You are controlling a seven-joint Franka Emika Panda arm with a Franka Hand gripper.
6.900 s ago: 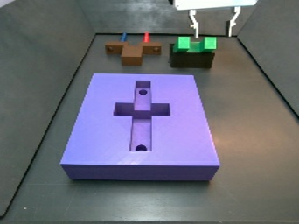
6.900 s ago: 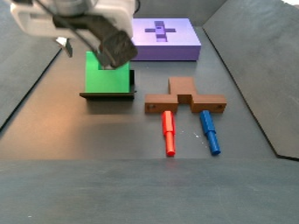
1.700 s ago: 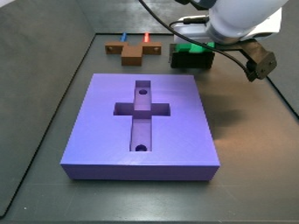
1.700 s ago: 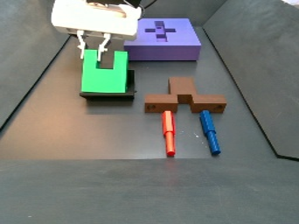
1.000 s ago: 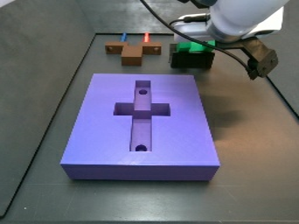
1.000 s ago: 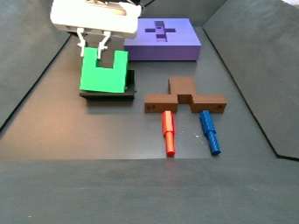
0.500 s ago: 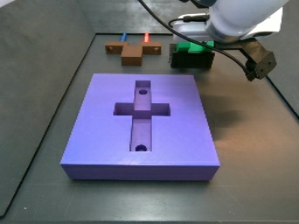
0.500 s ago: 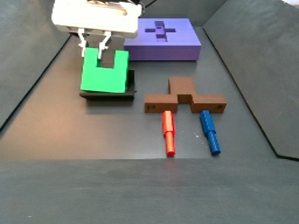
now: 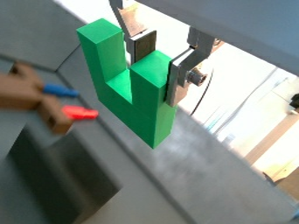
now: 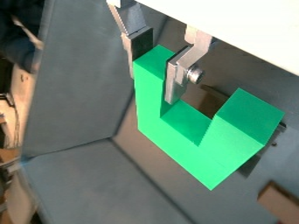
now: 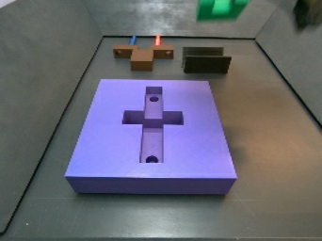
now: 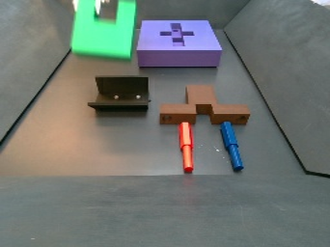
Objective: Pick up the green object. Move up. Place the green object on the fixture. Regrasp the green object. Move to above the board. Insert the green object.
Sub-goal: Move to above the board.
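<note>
Green object (image 9: 128,83) is clamped between my fingers (image 9: 184,72): both wrist views show the silver plates closed on one of its upright prongs, with no gap. It hangs in the air well above the fixture (image 12: 120,96), which stands empty on the table (image 12: 154,183). Next comes the carry to above the board (image 11: 156,134). To do it well I judge I should keep this height, travel level from the fixture toward the board, and stop with the piece squared over the cross-shaped recess (image 11: 151,117) before lowering. In both side views the fingers are cut off by the frame's edge and the green object is blurred, so its exact tilt relative to the fixture is hard to make out.
</note>
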